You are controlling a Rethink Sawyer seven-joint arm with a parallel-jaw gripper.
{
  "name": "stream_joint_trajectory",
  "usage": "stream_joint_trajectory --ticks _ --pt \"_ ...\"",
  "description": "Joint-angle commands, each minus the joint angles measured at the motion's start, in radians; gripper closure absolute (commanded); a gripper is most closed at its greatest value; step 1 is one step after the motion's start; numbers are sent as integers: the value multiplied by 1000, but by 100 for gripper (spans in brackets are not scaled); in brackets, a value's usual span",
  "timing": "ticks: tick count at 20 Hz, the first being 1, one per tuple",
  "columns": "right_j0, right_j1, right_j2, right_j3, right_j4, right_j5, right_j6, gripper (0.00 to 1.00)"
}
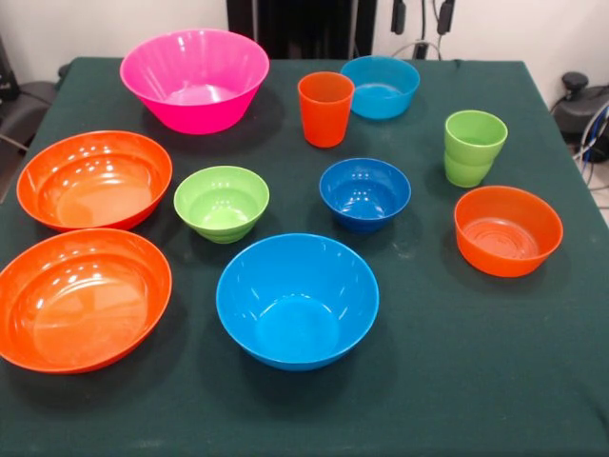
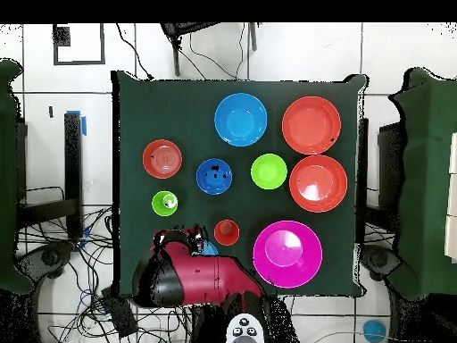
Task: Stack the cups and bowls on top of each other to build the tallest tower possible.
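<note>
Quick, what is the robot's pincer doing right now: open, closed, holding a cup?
Pincer: holding nothing; whether open or closed cannot be told. Only the arm shows from above, near the table's edge; its tip is not clear.

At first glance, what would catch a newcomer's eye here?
Bright plastic against the dark green tablecloth: nothing is stacked, with one lime green cup alone at the front view's right. The large pink bowl glows at the far left, with two large orange bowls nearer on that side and the large blue bowl front and centre.

Bowls (image 2: 240,119) and cups (image 2: 227,232) apart on green table (image 2: 143,107)
</note>
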Motion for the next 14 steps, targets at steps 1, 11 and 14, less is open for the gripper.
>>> stream_joint_trajectory --ticks 1,11,14 --pt "-39 21 93 84 -14 24 126 0" --pt "16 -7 66 37 -18 111 97 0" --pt "2 -2 80 44 -27 89 90 0"
